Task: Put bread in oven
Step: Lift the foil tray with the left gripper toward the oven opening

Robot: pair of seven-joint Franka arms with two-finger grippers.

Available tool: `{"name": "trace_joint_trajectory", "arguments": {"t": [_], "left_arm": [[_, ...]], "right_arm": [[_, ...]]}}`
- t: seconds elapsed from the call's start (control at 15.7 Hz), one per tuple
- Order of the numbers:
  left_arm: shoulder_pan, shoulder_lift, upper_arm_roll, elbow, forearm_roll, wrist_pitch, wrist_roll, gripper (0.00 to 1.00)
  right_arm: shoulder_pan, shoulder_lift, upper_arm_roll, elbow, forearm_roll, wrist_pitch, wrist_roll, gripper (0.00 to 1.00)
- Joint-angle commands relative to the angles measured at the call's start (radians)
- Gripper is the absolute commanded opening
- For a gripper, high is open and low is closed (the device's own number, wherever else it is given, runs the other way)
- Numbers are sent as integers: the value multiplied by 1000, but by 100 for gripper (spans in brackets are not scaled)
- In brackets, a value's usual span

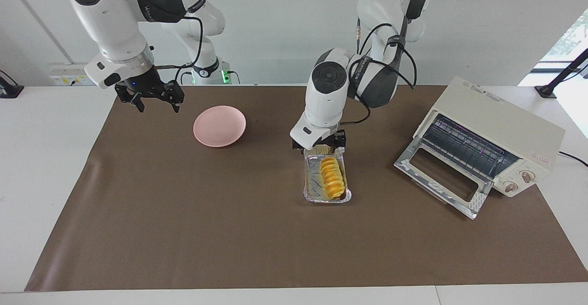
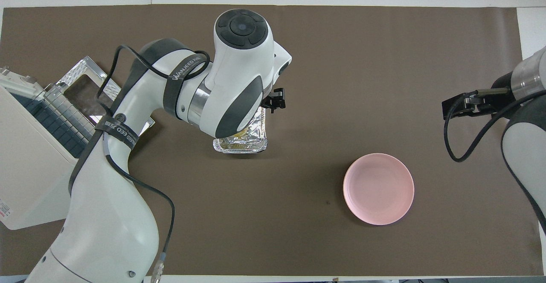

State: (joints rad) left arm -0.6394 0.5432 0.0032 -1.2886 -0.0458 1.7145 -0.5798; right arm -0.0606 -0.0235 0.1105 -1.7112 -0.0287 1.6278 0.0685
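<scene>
On the left arm, white lettering on the dark band at the wrist reads roughly "WANJEED", and a second dark band carries "EED FIX", partly hidden. Printing on the oven top and its small red front mark is there but too small to read.

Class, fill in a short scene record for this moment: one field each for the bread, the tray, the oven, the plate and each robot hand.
bread: ridged yellow-orange loaf, lying in the tray
tray: crinkled silver foil tray, mid-table
oven: cream-white toaster oven, glass door dropped open
plate: round pink plate, nothing on it
left hand: open, over the middle of the tray
right hand: open, waiting beside the plate
</scene>
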Motion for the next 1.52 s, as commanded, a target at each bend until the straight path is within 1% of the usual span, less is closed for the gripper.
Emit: {"name": "trace_joint_trajectory", "arguments": {"t": [0.0, 0.13, 0.32, 0.57, 0.7, 0.89, 0.95, 1.02, 1.08, 1.14, 1.21, 1.27, 1.46], "left_arm": [[-42, -28, 21, -179, -12, 179, -69, 100], [-49, -23, 21, -224, -12, 214, -77, 100], [-54, -12, 20, -242, -14, 269, -112, 100], [-56, 3, 20, -245, -17, 350, -112, 100], [-59, 7, 20, -245, -17, 352, -112, 100], [-92, 55, 23, -232, -16, 355, -114, 91], [-92, 58, 23, -233, -16, 364, -114, 86], [-92, 60, 23, -230, -19, 364, -114, 76], [-92, 60, 21, -227, -20, 359, -112, 55], [-89, 60, 21, -224, -23, 353, -114, 28], [-82, 61, 21, -224, -43, 352, -114, 6], [-80, 61, 24, -222, -64, 341, -114, 0], [-74, 60, 26, -219, -68, 329, -114, 0]], "right_arm": [[-13, -16, 12, -18, -17, -5, -13, 100], [-15, -16, 12, -18, -17, -6, -13, 100], [-13, -16, 12, -18, -17, -5, -13, 100], [-13, -16, 12, -18, -17, -6, -13, 100], [-13, -16, 12, -18, -17, -5, -13, 100], [-13, -16, 12, -18, -17, -5, -13, 100], [-13, -16, 12, -18, -17, -5, -13, 100], [-13, -16, 12, -18, -17, -5, -13, 100], [-13, -16, 12, -16, -17, -6, -13, 100], [-13, -16, 12, -16, -17, -5, -13, 100], [-13, -16, 12, -18, -17, -6, -13, 100], [-13, -16, 12, -16, -17, -5, -13, 100], [-13, -16, 12, -16, -17, -6, -13, 100]]}}
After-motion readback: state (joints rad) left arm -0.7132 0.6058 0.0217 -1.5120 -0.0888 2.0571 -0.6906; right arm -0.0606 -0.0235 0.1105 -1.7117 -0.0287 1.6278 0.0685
